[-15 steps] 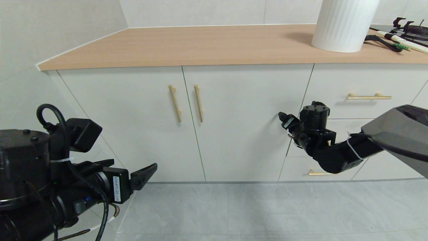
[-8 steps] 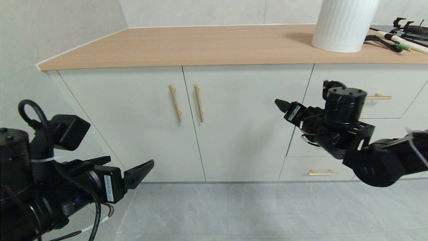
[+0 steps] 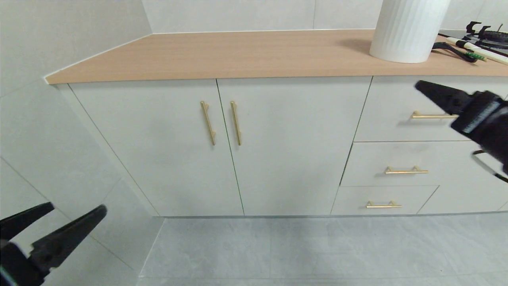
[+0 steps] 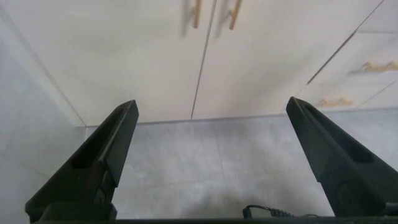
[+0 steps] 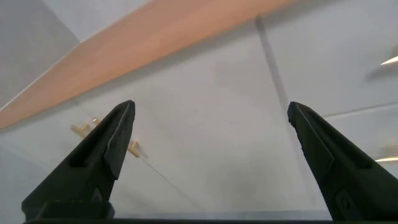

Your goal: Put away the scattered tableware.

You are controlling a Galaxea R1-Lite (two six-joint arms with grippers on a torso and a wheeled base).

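A wooden countertop [image 3: 238, 51] runs along a pale tiled wall [image 3: 238, 14] and ends at a corner with a side wall [image 3: 47, 35]. Directly under the countertop are two pale cabinet doors, the left door [image 3: 151, 147] and the right door [image 3: 293, 147], both closed. Each carries a vertical gold handle [image 3: 207, 122] [image 3: 235, 122], the two standing just beside the seam between the doors. To the right of the doors, also under the countertop, is a stack of three closed drawers. The top drawer handle [image 3: 432, 115], middle drawer handle [image 3: 406, 171] and bottom drawer handle [image 3: 383, 205] are horizontal gold bars. A grey tiled floor [image 3: 317, 250] lies below.
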